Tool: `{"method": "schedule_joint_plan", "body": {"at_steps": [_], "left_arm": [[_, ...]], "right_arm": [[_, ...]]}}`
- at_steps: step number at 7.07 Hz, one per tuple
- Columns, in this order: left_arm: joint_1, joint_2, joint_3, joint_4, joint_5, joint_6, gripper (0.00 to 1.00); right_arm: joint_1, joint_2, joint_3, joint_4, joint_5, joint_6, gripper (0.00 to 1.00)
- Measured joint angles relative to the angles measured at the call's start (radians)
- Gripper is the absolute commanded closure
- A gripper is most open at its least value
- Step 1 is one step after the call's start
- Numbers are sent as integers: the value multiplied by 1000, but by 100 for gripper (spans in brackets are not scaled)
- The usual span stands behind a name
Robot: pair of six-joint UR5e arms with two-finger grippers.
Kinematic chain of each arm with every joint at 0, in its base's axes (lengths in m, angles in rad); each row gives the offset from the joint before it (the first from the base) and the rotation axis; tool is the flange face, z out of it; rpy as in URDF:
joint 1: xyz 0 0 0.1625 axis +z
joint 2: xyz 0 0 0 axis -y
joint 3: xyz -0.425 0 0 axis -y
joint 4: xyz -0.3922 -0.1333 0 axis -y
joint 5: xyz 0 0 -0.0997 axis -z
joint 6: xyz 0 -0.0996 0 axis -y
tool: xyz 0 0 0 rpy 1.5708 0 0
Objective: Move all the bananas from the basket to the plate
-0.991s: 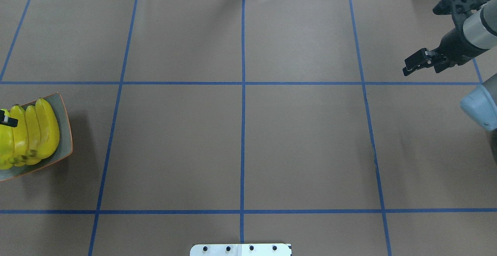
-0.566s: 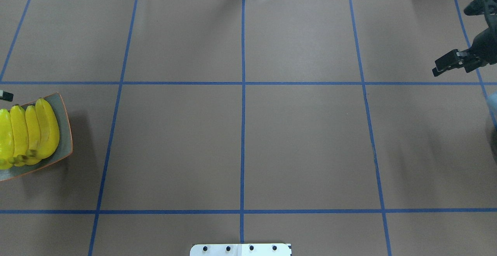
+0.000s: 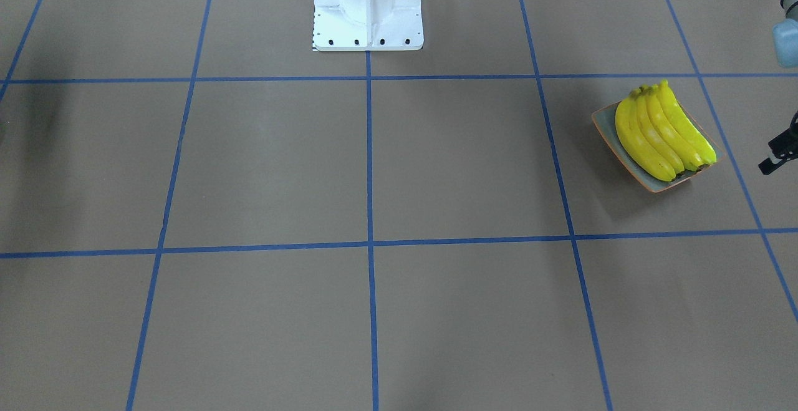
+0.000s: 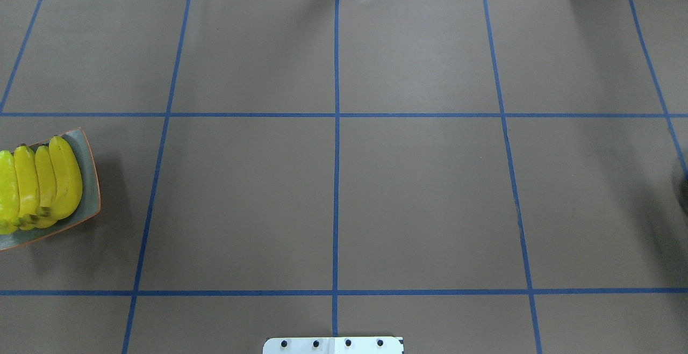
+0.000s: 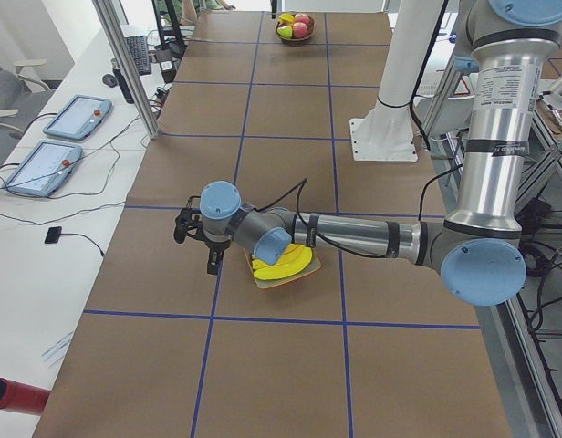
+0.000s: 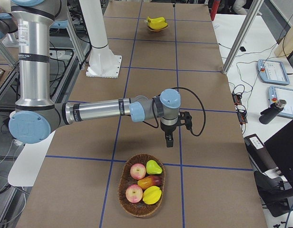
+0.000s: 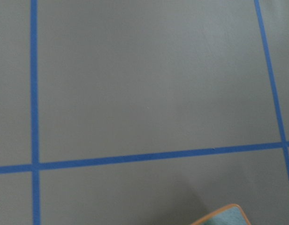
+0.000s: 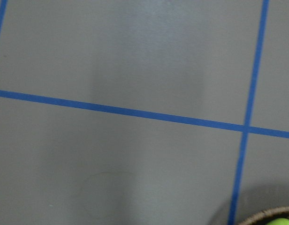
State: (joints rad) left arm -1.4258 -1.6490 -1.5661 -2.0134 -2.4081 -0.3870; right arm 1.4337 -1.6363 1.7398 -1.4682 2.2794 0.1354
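Four bananas (image 3: pixel 661 133): all on plate, side by side, touching each other, ends bunched at edge nearer robot. They sit just beside L gripper, on its side toward table's middle, w/o contact.
Plate (image 4: pixel 86 152): grey-green, orange-brown rim, flat on table. Near L gripper but apart from it; one corner shows at bottom edge of L wrist view.
L gripper (image 5: pixel 213 265): hovers above table off plate's outer side, fingers pointing down. Cut off at frame edge in front view, so can't tell if fingers are apart or together.
R gripper (image 6: pixel 169 140): at other end of table, well apart from plate and bananas. Above table, fingers pointing down. Side view only, so can't tell if fingers are apart or together.
Basket (image 6: pixel 123 190): oval wicker, on table near R gripper, on its side toward table's end. Holds 2 red apples (image 6: pixel 138 171), a yellow-green fruit, an orange-red one, a yellow one.
Table (image 4: pixel 419 193): brown cover w/ blue tape grid.
Base (image 3: pixel 368 5): white mount at table's robot-side edge, btwn the 2 grippers.
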Motion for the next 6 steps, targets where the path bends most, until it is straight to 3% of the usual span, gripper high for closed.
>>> {"method": "schedule_joint_plan", "body": {"at_steps": [3,6], "left_arm": [[-119,-12,-10,129,-37,150,0],[-178,-5,2,278,52,437,0]], "right_arm": [[70,-67,-28,17,15,-36,0],[139,-78,-28,-66,35,-40,0]]}}
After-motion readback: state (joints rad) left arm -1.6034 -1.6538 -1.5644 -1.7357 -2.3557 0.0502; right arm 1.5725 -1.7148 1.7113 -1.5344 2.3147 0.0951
